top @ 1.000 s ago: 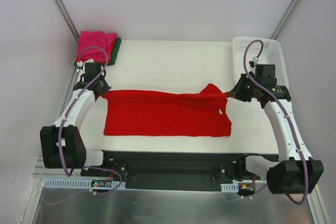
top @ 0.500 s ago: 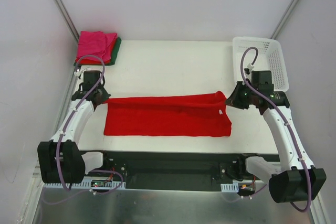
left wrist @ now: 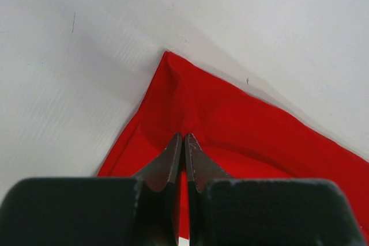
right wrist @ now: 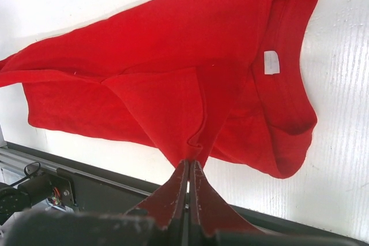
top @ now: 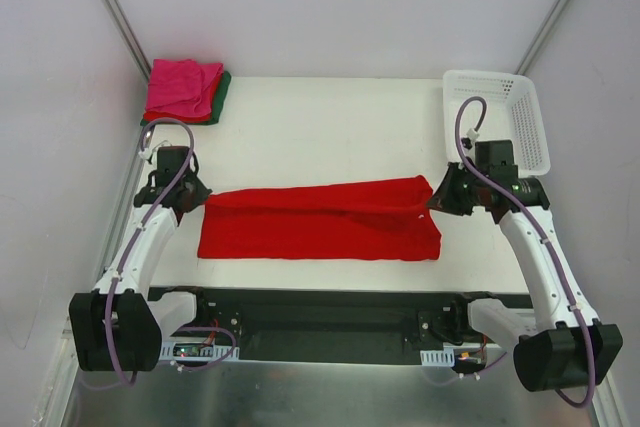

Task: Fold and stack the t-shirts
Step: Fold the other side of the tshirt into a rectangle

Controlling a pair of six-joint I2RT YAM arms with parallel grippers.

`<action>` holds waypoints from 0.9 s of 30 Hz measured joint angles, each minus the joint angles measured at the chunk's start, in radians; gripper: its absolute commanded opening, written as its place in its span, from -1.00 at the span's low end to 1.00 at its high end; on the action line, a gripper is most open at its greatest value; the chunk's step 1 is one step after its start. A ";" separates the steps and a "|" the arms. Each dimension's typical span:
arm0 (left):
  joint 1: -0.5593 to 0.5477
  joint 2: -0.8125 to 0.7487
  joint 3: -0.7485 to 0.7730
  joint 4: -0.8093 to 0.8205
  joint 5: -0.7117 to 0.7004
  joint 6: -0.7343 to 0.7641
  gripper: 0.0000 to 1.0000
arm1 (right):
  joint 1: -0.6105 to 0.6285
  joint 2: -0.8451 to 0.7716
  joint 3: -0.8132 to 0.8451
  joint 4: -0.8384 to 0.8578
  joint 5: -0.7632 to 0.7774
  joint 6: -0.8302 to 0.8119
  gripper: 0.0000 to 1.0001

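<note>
Red t-shirt [top: 318, 219], laid as a long band across the near half of the table [top: 320, 127], its hem parallel to the near edge. A small white tag [right wrist: 271, 62] sits inside the neckband at the right end. Any print on it is too small to read, and no other writing shows.

Left gripper [left wrist: 183, 137]: fingers closed tip to tip, apparently nipping the cloth at the far left corner of the red t-shirt, though the wrist view does not show the nip plainly. Right gripper [right wrist: 188, 162]: fingers closed on a gathered fold at the shirt's far right corner, the cloth drawn into a peak at the tips.

Compared with one second earlier, both grippers have come toward the near edge. The raised peak at the right end has flattened, and the shirt's far edge lies nearer, so the band is narrower.

Folded stack [top: 183, 89], magenta on top with red and dark green beneath, rests at the far left corner. White lattice basket [top: 497, 117] stands at the far right corner. The surface is plain white, enclosed by pale walls with grey struts [top: 115, 17]. A black rail [top: 320, 312] along the near edge carries the arm bases.
</note>
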 measured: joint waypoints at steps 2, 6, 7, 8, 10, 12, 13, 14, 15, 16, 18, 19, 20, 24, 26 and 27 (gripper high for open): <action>0.000 -0.014 0.000 -0.001 -0.002 -0.003 -1.00 | 0.000 -0.003 -0.001 -0.006 0.003 0.000 -0.98; 0.000 -0.040 0.000 -0.008 -0.006 -0.004 -1.00 | 0.000 -0.018 -0.001 -0.013 0.018 0.000 -0.98; 0.000 -0.045 0.000 -0.014 -0.008 -0.004 -1.00 | 0.000 -0.021 -0.001 -0.015 0.023 -0.001 -0.98; 0.000 -0.048 0.000 -0.023 -0.011 -0.004 -1.00 | 0.000 -0.023 -0.001 -0.016 0.026 -0.001 -0.98; 0.000 -0.053 0.000 -0.040 -0.016 -0.004 -1.00 | 0.001 -0.025 0.001 -0.022 0.029 -0.001 -0.98; 0.000 -0.061 0.001 -0.059 -0.024 -0.003 -1.00 | 0.001 -0.027 0.001 -0.029 0.033 -0.002 -0.98; 0.000 -0.066 0.002 -0.065 -0.025 -0.004 -1.00 | 0.001 -0.027 0.001 -0.034 0.034 -0.003 -0.97; 0.000 -0.073 0.003 -0.073 -0.026 -0.004 -1.00 | 0.001 -0.028 0.002 -0.037 0.036 -0.004 -0.98; 0.000 -0.082 0.005 -0.080 -0.026 -0.003 -1.00 | 0.001 -0.030 0.002 -0.041 0.037 -0.005 -0.98; 0.000 -0.090 0.006 -0.085 -0.026 -0.004 -1.00 | 0.001 -0.032 0.003 -0.044 0.037 -0.005 -0.98; 0.000 -0.107 0.006 -0.095 -0.027 -0.003 -1.00 | 0.001 -0.038 0.005 -0.048 0.039 -0.008 -0.98; 0.000 -0.116 0.006 -0.101 -0.029 -0.003 -1.00 | 0.001 -0.042 0.006 -0.051 0.042 -0.008 -0.98; 0.000 -0.121 0.006 -0.106 -0.030 -0.003 -1.00 | 0.001 -0.046 0.006 -0.053 0.045 -0.008 -0.98; 0.000 -0.132 0.006 -0.120 -0.031 -0.003 -1.00 | 0.001 -0.060 0.011 -0.064 0.053 -0.008 -0.98; 0.000 -0.133 0.006 -0.124 -0.031 -0.003 -1.00 | 0.001 -0.066 0.026 -0.069 0.056 -0.008 -0.98; 0.000 -0.133 0.006 -0.126 -0.031 -0.003 -1.00 | 0.001 -0.070 0.035 -0.070 0.060 -0.008 -0.98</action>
